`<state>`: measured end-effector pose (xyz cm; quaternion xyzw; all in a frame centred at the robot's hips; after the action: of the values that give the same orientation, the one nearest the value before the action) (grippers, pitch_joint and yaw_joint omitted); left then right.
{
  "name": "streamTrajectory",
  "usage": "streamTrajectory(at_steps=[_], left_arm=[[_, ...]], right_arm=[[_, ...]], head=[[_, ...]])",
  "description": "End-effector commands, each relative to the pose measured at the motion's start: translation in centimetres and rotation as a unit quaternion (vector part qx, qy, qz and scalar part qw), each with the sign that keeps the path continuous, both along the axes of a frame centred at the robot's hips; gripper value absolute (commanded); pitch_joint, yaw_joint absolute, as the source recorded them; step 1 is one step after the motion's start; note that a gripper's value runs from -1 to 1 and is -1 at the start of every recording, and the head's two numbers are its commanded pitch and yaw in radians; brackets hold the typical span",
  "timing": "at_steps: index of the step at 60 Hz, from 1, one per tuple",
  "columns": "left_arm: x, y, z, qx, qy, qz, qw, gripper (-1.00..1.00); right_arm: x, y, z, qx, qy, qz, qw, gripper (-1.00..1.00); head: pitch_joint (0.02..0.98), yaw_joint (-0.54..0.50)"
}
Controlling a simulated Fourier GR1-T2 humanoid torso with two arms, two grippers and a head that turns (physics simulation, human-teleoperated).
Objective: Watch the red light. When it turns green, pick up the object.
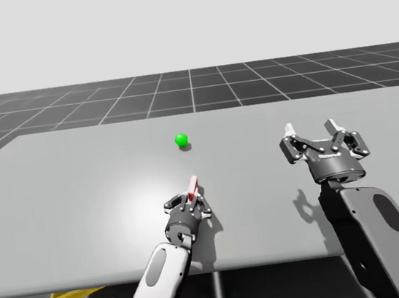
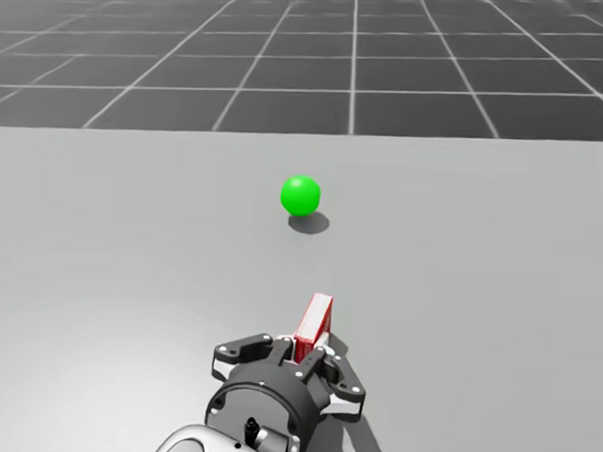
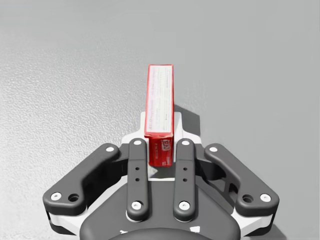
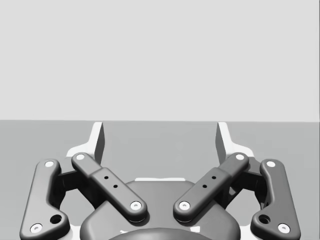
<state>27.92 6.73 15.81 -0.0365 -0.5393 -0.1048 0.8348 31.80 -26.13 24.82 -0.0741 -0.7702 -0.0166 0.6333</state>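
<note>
High view: green light (image 1: 181,140) upper-center on grey table (image 1: 80,194), small shadow beside it. Red box (image 1: 194,188), thin and flat, standing on edge just below center, well apart from light. Left gripper (image 1: 192,201) coming in from bottom-left, closed narrow on box's near end. Right gripper (image 1: 314,128) at right of frame, raised above table, spread wide, nothing in it.

Head view: light (image 2: 300,195) center, slightly above middle. Box (image 2: 314,325) lower-center, sticking up out of left gripper (image 2: 304,354) at bottom-center, leaning a bit twd the right.

Left wrist view: box (image 3: 159,107) between the fingers, narrow face up, far end reaching out ahead of gripper (image 3: 160,135). Both fingers pressed to its sides, nearly closed. Can't tell if box is resting on table or lifted.

Right wrist view: right gripper (image 4: 160,137) fully spread, nothing between fingers, table edge and blank bkgd ahead.
</note>
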Motion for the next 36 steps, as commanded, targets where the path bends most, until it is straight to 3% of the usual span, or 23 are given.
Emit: streamTrajectory(at_steps=[1, 11, 21, 36], left_arm=[[-0.7, -0.1, -1.3, 0.005, 0.024, -0.028, 0.9993, 1.0], [-0.9, -0.2, -1.3, 0.005, 0.02, -0.031, 0.9993, 1.0], [-1.1, 0.0, -0.1, -0.001, 0.005, -0.033, 0.9994, 1.0], [-1.3, 0.5, 6.5, -0.005, -0.074, -0.043, 0.9963, 1.0]], right_arm=[[0.0, -0.1, 0.0, 0.001, -0.001, -0.001, 1.0, -1.0], [0.0, -0.2, 0.0, 0.001, 0.0, -0.003, 1.0, -1.0], [0.0, -0.2, -0.1, 0.0, -0.001, -0.003, 1.0, -1.0], [0.1, -0.3, 0.0, -0.003, -0.001, -0.006, 1.0, -1.0]], head=[[0.548, 0.1], [0.447, 0.1], [0.421, 0.1], [0.423, 0.1]])
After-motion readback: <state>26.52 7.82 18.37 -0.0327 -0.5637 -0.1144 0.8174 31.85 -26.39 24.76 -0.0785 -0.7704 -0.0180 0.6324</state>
